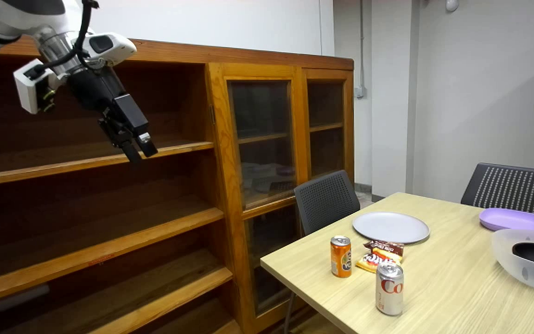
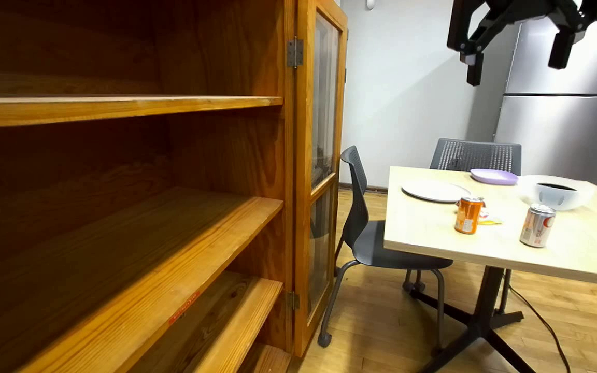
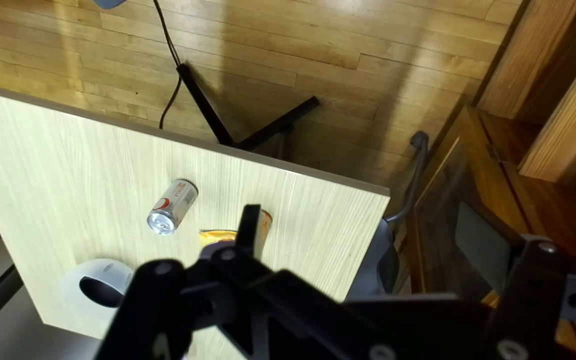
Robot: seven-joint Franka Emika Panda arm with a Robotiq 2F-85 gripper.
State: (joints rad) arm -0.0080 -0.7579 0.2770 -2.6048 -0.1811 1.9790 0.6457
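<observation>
My gripper hangs high in front of the wooden shelves; its fingers stand wide apart in an exterior view, nothing between them. An orange soda can and a silver cola can stand upright on the pale table, well below the gripper. Snack packets lie beside the orange can. Behind them is a light grey plate. Farther along sit a purple dish and a frosted bowl with something black inside. In the wrist view, a finger partly hides the orange can.
A wooden cabinet with open shelves and glass doors stands beside the table. One dark chair sits between cabinet and table, another behind the table. A table leg and a cable are below.
</observation>
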